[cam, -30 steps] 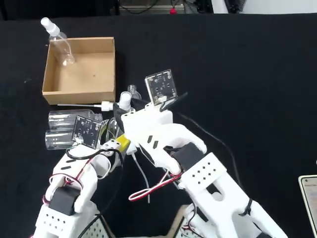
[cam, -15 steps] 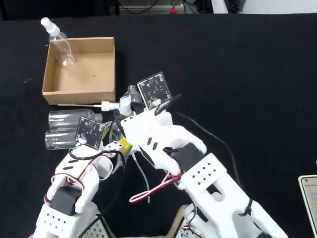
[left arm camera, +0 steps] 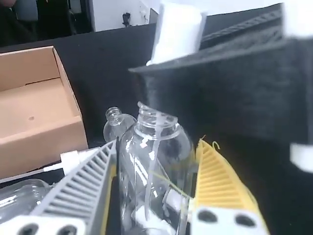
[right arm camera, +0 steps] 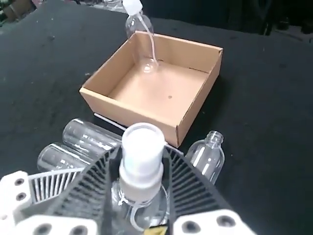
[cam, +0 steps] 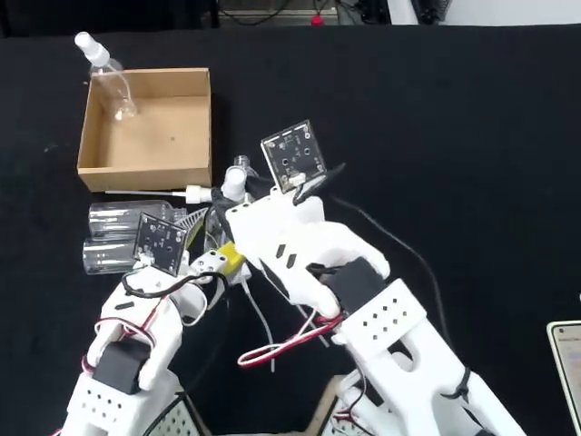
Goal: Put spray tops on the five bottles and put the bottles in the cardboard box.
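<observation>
Right gripper (right arm camera: 142,169) pinches a white spray top (right arm camera: 142,142) over a clear bottle (left arm camera: 156,164).

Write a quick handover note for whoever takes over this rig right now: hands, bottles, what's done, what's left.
Left hand is shut on a clear bottle, held upright near the cardboard box.
Right hand is shut on a spray top at that bottle's neck. Its tube is inside; whether it is fully seated I cannot tell.
Done: one capped bottle leans in the box's far corner.
Left: finish this bottle and box it. Two bare bottles lie on their sides between the box and the left arm. An open bottle stands by the box. A loose spray top lies along its front wall.
</observation>
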Controlling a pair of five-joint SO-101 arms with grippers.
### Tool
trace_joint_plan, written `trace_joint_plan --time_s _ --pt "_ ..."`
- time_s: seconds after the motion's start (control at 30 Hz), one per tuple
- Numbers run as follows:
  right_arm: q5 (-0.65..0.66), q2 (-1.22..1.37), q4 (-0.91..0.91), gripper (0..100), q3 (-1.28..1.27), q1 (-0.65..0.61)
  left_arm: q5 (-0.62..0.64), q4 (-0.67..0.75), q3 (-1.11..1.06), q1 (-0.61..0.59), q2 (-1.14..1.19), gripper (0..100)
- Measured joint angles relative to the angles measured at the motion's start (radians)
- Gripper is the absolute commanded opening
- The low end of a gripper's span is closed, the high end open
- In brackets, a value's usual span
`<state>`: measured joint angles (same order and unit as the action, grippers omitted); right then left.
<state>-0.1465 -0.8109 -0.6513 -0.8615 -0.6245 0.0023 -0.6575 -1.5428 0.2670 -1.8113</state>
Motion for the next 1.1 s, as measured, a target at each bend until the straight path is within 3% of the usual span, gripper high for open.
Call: trace_joint_plan --time_s 0.37,0.57,0.67,0.93,1.1 --pt "0.005 0.0 -0.003 2.0 0.0 0.009 0.0 0.072 -0.055 0.006 0.0 10" --pt "0.005 0.0 -0.029 18.5 0.015 0.008 0.0 0.072 -0.055 0.006 0.0 10" --pt "0.006 0.0 -0.081 20.8 0.034 0.0 0.0 0.074 -0.055 0.002 0.0 10" --pt "0.006 0.002 -0.255 20.6 0.146 -0.017 0.0 0.084 -0.054 0.0 -0.003 10" --pt "0.006 -0.078 -0.311 2.1 0.172 0.025 -0.002 0.084 -0.054 -0.003 -0.003 10"
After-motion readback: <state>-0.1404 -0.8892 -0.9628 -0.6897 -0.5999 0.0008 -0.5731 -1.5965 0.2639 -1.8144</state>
